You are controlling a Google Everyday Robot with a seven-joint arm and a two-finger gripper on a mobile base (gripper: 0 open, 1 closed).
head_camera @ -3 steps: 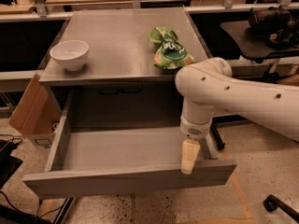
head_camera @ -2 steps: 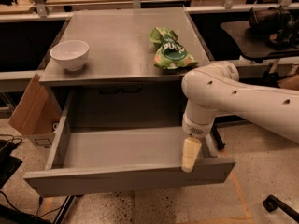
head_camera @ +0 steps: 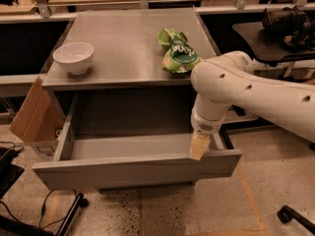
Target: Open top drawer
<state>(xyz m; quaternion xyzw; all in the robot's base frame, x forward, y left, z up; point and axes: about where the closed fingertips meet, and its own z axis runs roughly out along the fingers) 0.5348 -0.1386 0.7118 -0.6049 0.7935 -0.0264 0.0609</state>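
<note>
The top drawer is a wide grey box pulled far out of the grey cabinet, its inside bare. Its plain flat front panel faces the camera. My white arm reaches in from the right and bends down over the drawer's right end. My gripper hangs there with a beige fingertip at the top edge of the front panel, near the right corner. The other drawer fronts are hidden below the open drawer.
A white bowl and a green chip bag sit on the cabinet top. A cardboard box leans at the cabinet's left. Cables and a black stand lie on the floor at the front left. A dark desk stands at the right.
The arm has shifted slightly to the right and back; the drawer is partly pushed in but still open.
</note>
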